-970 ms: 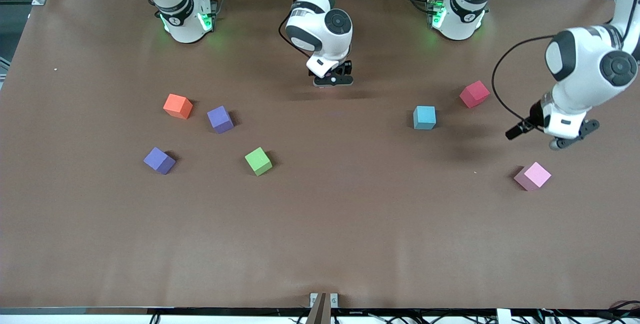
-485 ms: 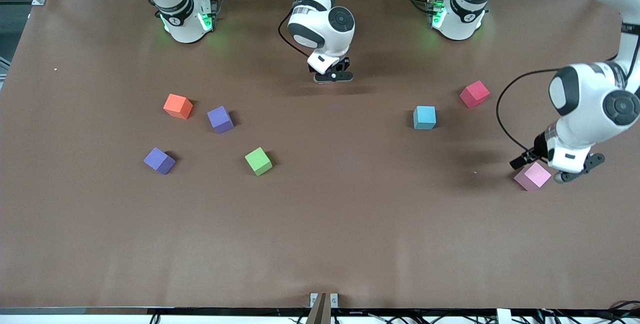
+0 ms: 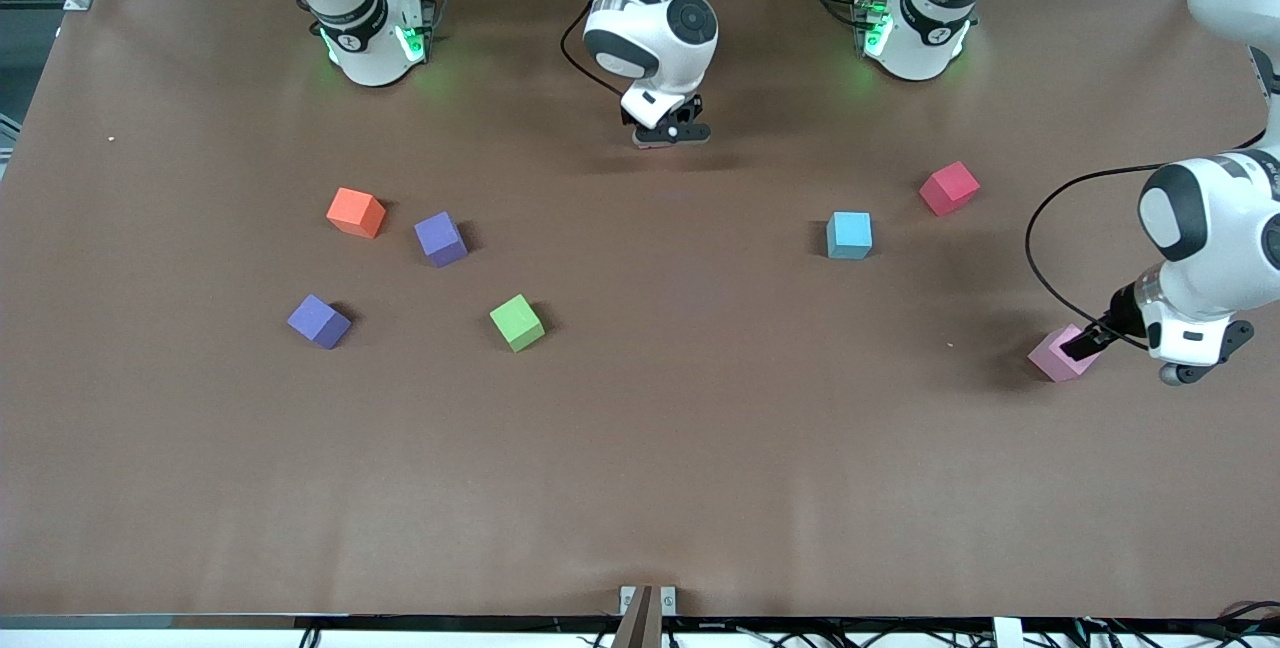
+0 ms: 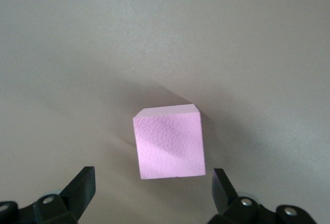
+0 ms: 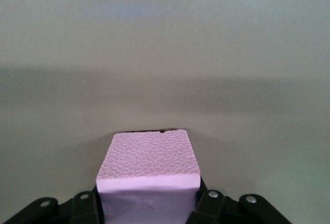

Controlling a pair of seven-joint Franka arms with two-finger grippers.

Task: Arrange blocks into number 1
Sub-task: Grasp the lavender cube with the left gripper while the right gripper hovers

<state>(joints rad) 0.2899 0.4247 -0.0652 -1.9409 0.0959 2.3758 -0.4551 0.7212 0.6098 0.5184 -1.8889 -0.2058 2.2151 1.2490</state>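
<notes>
In the right wrist view my right gripper (image 5: 148,206) is shut on a pink block (image 5: 148,165) that fills the gap between its fingers. From the front this gripper (image 3: 670,135) hangs over the table's middle strip near the robot bases, and its block is hidden. My left gripper (image 3: 1195,356) is open, well above a second pink block (image 3: 1058,358) at the left arm's end. That block (image 4: 169,141) lies well below the spread fingertips, and the gripper (image 4: 153,193) is not touching it. Loose blocks: orange (image 3: 355,212), two purple (image 3: 441,238) (image 3: 319,320), green (image 3: 517,322), light blue (image 3: 849,234), red (image 3: 949,188).
Everything rests on a brown mat (image 3: 640,448). The two arm bases (image 3: 375,33) (image 3: 915,23) stand along the edge farthest from the front camera. A small metal bracket (image 3: 647,600) sits at the mat's nearest edge.
My left arm swung down over the pink block at its end of the table. My right gripper pulled toward the robot bases with its fingers closed on the other pink block.
</notes>
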